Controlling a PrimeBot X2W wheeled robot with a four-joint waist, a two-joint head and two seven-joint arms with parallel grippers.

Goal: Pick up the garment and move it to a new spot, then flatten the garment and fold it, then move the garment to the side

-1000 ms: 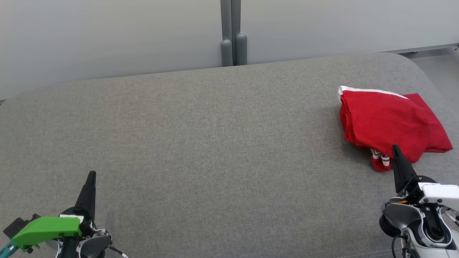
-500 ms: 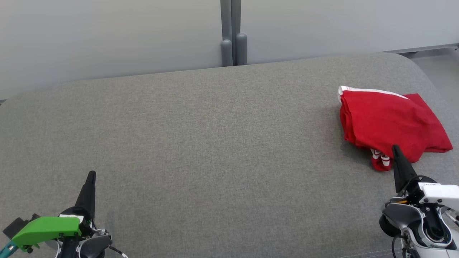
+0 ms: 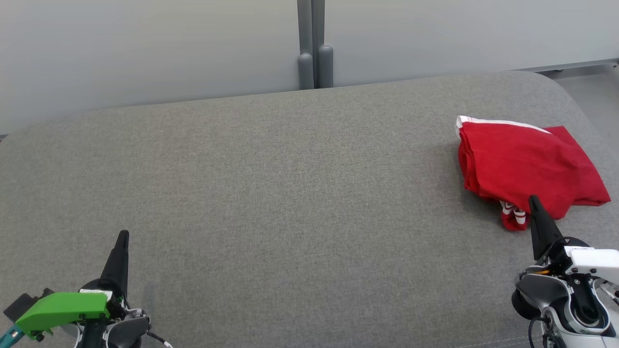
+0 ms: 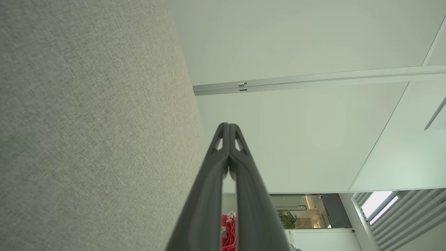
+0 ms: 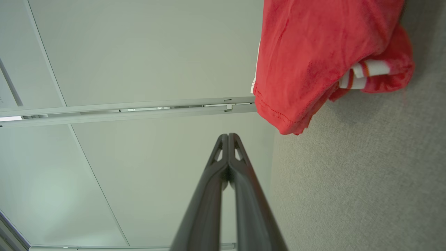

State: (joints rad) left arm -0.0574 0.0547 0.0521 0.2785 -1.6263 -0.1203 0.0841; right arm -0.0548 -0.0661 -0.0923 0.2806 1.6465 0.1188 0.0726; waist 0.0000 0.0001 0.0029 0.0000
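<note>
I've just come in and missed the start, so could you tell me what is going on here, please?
A two-armed robot faces a grey padded surface with a red garment lying loosely folded near its right edge. Nothing is being handled right now. The left gripper sits at the near left, jaws shut and empty. The right gripper points at the garment's near edge, jaws shut too; the right wrist view shows no gap between them.
</note>
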